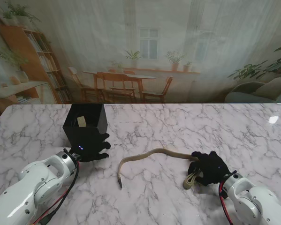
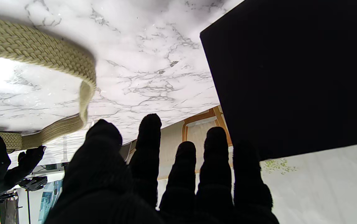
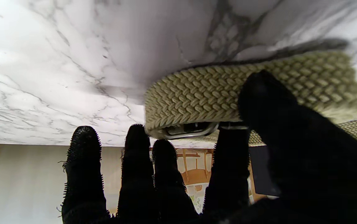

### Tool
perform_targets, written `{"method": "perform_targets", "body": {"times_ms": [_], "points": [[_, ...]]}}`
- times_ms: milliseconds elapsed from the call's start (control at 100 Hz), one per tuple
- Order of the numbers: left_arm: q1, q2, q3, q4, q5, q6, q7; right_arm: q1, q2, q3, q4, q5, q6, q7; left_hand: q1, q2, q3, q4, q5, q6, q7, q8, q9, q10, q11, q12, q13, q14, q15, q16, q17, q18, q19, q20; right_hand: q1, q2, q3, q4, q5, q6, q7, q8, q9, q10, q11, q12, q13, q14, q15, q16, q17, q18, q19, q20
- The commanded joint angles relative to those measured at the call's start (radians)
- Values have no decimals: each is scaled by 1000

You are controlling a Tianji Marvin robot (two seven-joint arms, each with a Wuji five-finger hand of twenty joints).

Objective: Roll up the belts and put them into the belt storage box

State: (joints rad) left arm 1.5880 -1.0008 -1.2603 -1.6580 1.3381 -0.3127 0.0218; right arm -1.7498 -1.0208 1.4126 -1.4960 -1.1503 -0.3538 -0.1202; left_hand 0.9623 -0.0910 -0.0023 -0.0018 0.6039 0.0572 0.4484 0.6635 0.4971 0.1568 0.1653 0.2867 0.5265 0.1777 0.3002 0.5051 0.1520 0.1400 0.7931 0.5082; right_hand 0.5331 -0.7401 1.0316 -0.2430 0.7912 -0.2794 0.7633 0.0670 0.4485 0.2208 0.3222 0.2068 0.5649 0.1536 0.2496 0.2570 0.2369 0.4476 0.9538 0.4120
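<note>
A tan woven belt (image 1: pixel 149 155) lies across the marble table, its dark tip (image 1: pixel 120 182) nearest me. My right hand (image 1: pixel 209 168) is part open around the belt's buckle end, which is folded into a small loop (image 3: pixel 228 90) with the metal buckle (image 3: pixel 190 130) showing between thumb and fingers. The black belt storage box (image 1: pixel 86 123) stands at the left, its open top facing me. My left hand (image 1: pixel 90 149) rests against the box's near side with fingers (image 2: pixel 148 140) spread and holds nothing. In the left wrist view the belt (image 2: pixel 41 53) curves well apart from the box wall (image 2: pixel 290 74).
The marble table (image 1: pixel 168 126) stretches wide behind the belt and box. A printed backdrop of a room hangs past the far edge. A bright glare spot (image 1: pixel 273 119) sits at the far right.
</note>
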Motion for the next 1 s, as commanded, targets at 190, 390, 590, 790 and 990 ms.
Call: {"method": "perform_targets", "body": {"times_ms": [190,390,590,790,990], "points": [[2,-2,2,0,-2,1,-17,1,-8,-9,-3,58,40,65,-11,37,-12,-16,28,6,-1,-2,-39,14,-6,1,-19,18,-27,0,-15,37,-35,2,-12,38,52,-5,212,48,256,4,-29,62,-16,-9,-33,69,-79,-78,-29,67,-56,-90],[3,-2,2,0,-2,1,-18,-1,-10,-10,1,61,49,53,-15,39,-13,-16,29,5,-2,-3,-40,13,-7,1,-21,17,-28,0,-17,38,-37,2,-4,48,45,-5,214,73,258,0,141,13,5,-5,-6,40,-67,-78,-41,42,-54,-122],[2,-2,3,1,-3,1,-18,6,-13,-16,21,65,38,11,-17,40,-13,-16,29,5,-3,-3,-39,13,-8,1,-21,19,-28,0,-17,39,-37,2,3,107,11,3,184,81,248,27,373,-147,227,152,88,-21,-16,-29,-32,2,-37,-155],[3,-2,3,2,-4,1,-17,27,-19,-34,65,65,16,-88,-18,41,-13,-16,30,6,-3,-2,-39,13,-7,1,-21,18,-28,0,-18,39,-38,3,42,150,-37,-7,86,-16,198,73,685,-238,366,339,339,-122,143,115,120,-64,98,-68],[3,-2,3,2,-3,1,-13,47,-18,-50,105,41,-2,-162,-17,40,-12,-16,29,6,-3,-2,-38,13,-7,1,-21,18,-28,0,-17,39,-38,4,13,190,48,116,-132,-16,-181,96,932,-272,380,330,521,-170,239,203,214,-108,193,-6]]}}
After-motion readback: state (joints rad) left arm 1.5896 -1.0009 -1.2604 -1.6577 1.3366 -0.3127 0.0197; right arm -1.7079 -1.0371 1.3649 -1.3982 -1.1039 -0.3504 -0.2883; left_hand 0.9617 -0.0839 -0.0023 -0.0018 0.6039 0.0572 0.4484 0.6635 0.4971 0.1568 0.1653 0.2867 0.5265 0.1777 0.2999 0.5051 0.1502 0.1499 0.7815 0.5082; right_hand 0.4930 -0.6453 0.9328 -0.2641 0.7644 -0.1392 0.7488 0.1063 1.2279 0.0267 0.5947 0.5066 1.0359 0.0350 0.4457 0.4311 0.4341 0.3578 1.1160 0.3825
